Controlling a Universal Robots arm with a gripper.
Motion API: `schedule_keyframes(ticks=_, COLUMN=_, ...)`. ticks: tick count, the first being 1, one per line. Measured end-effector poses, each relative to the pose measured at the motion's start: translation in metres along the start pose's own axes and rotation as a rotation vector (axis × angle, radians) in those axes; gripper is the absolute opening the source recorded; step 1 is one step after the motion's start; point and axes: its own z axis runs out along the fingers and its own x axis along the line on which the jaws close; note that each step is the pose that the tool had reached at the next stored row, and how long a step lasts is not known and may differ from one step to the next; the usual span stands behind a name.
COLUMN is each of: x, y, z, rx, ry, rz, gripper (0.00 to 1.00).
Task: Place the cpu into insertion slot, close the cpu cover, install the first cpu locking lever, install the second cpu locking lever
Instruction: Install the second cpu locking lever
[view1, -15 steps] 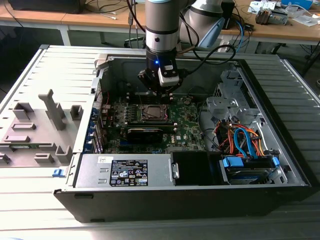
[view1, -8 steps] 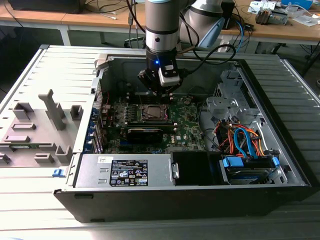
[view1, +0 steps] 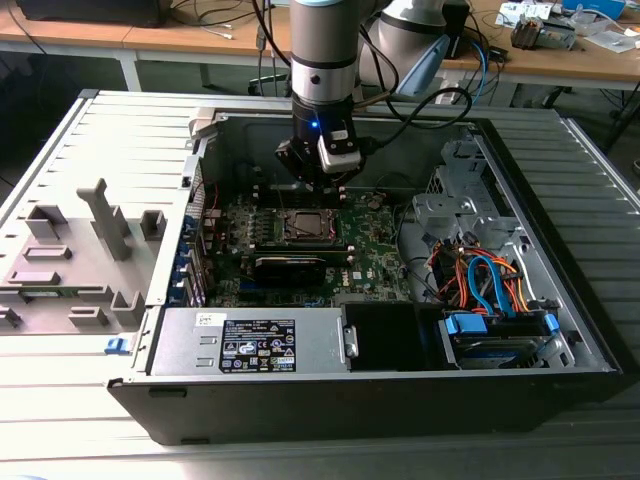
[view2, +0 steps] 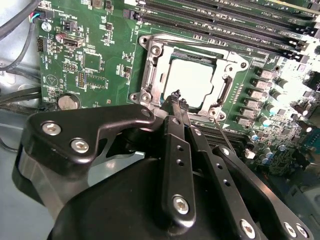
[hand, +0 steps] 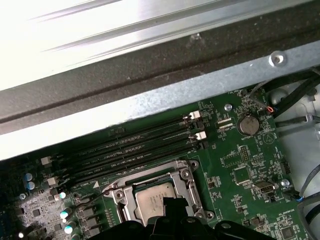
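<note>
The cpu (view2: 192, 80) lies flat in the insertion slot (view2: 150, 50), its silver top showing through the window of the cpu cover (view2: 227, 87), which is folded down over it. My gripper (view2: 176, 96) hovers at the socket's edge with its black fingers (view2: 177, 150) drawn together, shut; I cannot see anything between them. A thin wire lever (view2: 227, 135) sticks out past one corner of the socket. In the first wrist view the cpu (hand: 150, 200) sits just beyond my fingertip, with a wire lever (hand: 130, 181) along the socket's side. In the exterior view my gripper (view1: 315, 178) stands right above the socket (view1: 305, 225).
Long black memory slots (view2: 225, 20) run beside the socket. A long black card (view1: 288, 266) lies on its near side. The case wall (hand: 150, 100) rises close behind the memory slots. A power supply (view1: 250, 345) and a drive cage with cables (view1: 490, 290) fill the case's front.
</note>
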Motion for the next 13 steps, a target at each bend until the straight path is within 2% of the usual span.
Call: schedule_keyframes(ticks=13, x=0.0, y=0.0, z=0.0, rx=-0.0013, ry=-0.0004, rz=-0.025, gripper=0.11)
